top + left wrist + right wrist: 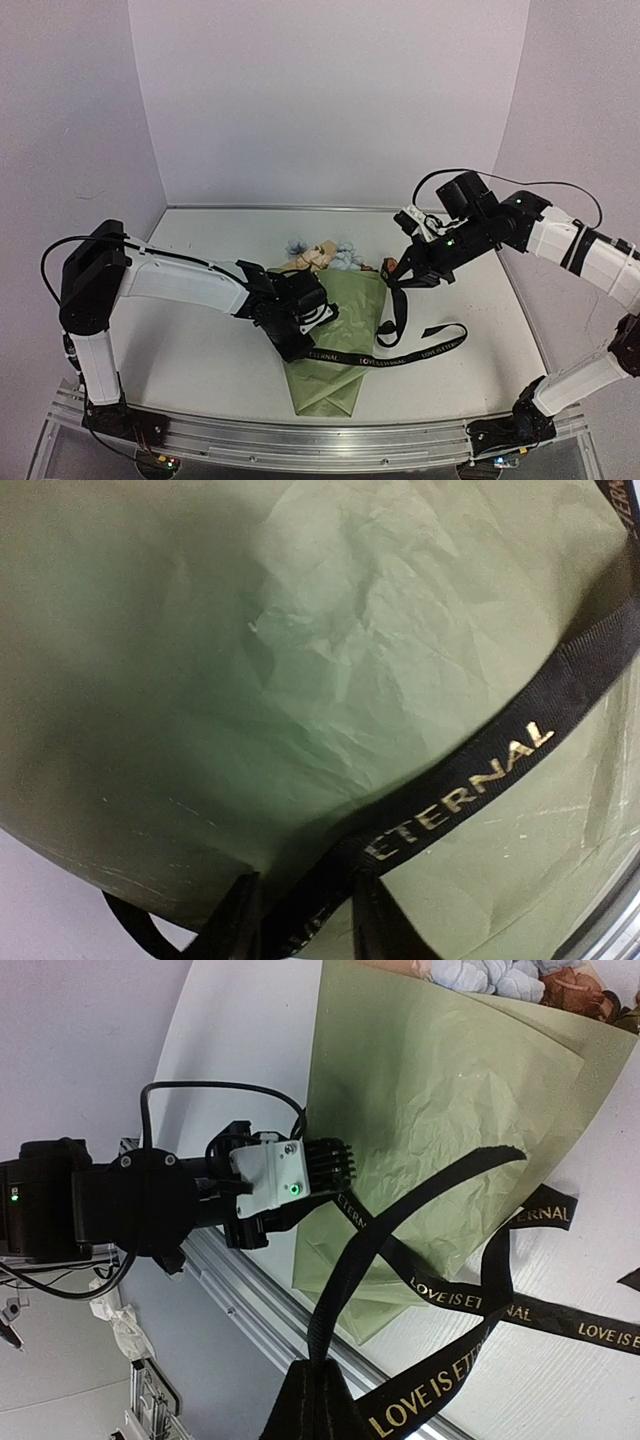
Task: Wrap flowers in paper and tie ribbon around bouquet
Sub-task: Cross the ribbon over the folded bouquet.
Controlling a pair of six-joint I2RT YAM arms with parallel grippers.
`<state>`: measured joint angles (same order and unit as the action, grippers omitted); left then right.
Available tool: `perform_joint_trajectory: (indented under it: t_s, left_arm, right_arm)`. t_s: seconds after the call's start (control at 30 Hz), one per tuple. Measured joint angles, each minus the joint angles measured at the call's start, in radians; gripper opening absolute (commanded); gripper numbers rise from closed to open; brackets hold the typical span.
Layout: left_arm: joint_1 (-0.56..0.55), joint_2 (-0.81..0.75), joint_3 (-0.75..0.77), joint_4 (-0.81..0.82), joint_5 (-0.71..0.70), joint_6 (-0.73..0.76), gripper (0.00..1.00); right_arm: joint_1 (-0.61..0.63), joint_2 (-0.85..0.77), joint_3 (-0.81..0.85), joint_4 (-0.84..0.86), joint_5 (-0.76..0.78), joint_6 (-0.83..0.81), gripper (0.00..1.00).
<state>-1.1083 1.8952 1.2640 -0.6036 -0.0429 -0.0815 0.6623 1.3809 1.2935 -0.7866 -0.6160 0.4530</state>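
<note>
Bouquet [345, 320] lies on the bench [190, 355], narrow end twd the arms, flowers [320, 255] poking out the far wide end. Paper [430, 1090] is already folded round them. Ribbon [480, 770] runs across the bouquet abt mid-length, w/ one tail flat on the bench to the right.

Right end effector [315, 1395] is clamped together on the ribbon, holding a loop of it up by the bouquet's right edge. Left end effector [305, 930] sits low over the bouquet's left side. Its fingers [238, 920] are apart w/ the ribbon running between them, not pinched yet as far as I can tell.

Step in hand, I'd judge: left takes its own hold on the ribbon so both ends can be crossed & tied. To do it well:
- Close on ribbon only, no paper caught. The thin sheet creases & would drag the bouquet along.
- Right gives light tension so the band lies flat btwn the fingers, untwisted.
- Don't pull hard, or the bouquet may slide or unroll.
- Go slow, lift left only once the grip is sure
</note>
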Motion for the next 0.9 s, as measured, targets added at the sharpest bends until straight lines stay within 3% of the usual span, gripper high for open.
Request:
perform_joint_trajectory:
  t_s: [0.17, 0.43, 0.67, 0.9]
  left_arm:
    - [0.000, 0.001, 0.000, 0.001, -0.039, 0.004, 0.01]
    - [0.012, -0.045, -0.022, 0.040, -0.039, 0.001, 0.00]
    - [0.134, -0.158, -0.073, 0.119, 0.137, -0.025, 0.00]
    - [0.205, -0.170, -0.091, 0.162, 0.281, -0.034, 0.00]
  right_arm:
    - [0.004, -0.010, -0.022, 0.018, 0.005, 0.000, 0.00]
    - [0.043, -0.016, -0.067, 0.075, -0.047, -0.005, 0.00]
    - [0.097, 0.061, -0.082, 0.203, -0.179, 0.044, 0.00]
    - [0.182, 0.252, -0.039, 0.284, -0.249, 0.091, 0.00]
